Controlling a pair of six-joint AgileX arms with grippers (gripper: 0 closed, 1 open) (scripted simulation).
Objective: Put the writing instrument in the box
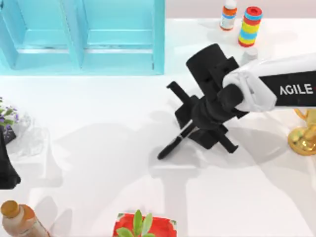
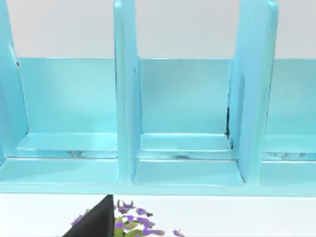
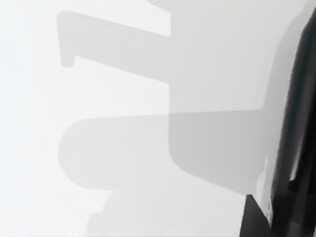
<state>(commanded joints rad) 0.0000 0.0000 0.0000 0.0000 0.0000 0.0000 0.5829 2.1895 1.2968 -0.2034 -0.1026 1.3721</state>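
- Right gripper (image 1: 201,118) is up front and highest over the table, hanging right of centre, holding the upper end of the pen (image 1: 173,145).
- It has clamped that pen.
- Pen position: held above the open white table (image 1: 98,128), slanting down and to the left from under the gripper, well apart from the box (image 1: 118,34) at the back left.
- Handling call: slim, stiff and surely light. No strain on the arm, but a smooth round barrel could roll or pivot in a pinch.
- Best hold, I'd judge, is across the barrel near mid-length, so it doesn't droop at one end on the way over.
- Left gripper (image 1: 6,170) sits parked at the table's left edge, and I cannot tell its state; its wrist view faces the box's turquoise bays (image 2: 185,98).
- Head count: one pen, one box, and two arms.
- Bystanders: two bottles, one at the back (image 1: 228,15) and one at front left (image 1: 17,219). One ring stack (image 1: 250,27), one gold ornament (image 1: 303,138), one red potted plant (image 1: 145,227), and one bunch of purple flowers (image 1: 6,116).
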